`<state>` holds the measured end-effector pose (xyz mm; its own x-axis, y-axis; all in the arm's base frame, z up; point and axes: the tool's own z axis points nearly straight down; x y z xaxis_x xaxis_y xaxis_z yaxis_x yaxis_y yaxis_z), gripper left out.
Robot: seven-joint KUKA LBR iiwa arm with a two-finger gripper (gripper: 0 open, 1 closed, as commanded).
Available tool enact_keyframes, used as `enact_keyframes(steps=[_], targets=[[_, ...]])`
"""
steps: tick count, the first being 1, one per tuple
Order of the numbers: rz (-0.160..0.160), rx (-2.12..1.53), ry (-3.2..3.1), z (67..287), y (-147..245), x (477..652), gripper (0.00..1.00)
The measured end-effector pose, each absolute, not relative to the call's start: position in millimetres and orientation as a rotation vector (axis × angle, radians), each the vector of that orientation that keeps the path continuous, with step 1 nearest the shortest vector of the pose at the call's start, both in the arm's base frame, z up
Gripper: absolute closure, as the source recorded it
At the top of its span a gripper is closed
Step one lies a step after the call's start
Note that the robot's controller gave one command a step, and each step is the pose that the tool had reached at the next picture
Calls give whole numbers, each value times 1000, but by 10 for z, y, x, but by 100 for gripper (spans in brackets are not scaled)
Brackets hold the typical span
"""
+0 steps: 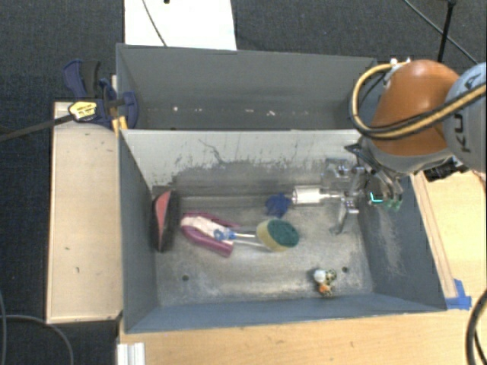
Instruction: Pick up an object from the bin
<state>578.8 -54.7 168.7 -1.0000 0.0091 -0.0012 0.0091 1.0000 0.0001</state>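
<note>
One grey metal bin (144,166) takes up most of the view, and the arm's orange-capped wrist (415,109) leans in over its wall at about three o'clock. Below the wrist the gripper (344,210) hangs low near the floor on that same side; whether it is open or closed I cannot tell, and nothing can be made out in its grasp. Along the floor from eight o'clock toward the centre lies a dish brush (209,232) with a white-and-blue handle, ending in a round yellow-and-green scrubbing head (278,234). Against the wall at nine o'clock stands a pink-faced black block (162,220). Nearest the gripper, at its nine o'clock, is a small blue lump (278,204) next to a short white cylinder (307,196) (which may belong to the robot rather than the bin). Smallest is a tiny pale figure (326,280) at five o'clock. By my reading the pick has not happened: every loose thing rests on the floor, so grasping and lifting are both left.
</note>
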Motion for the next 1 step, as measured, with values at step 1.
enact_keyframes(steps=[1], targets=[[6, 105, 3143, 894, 237, 5543, 0]])
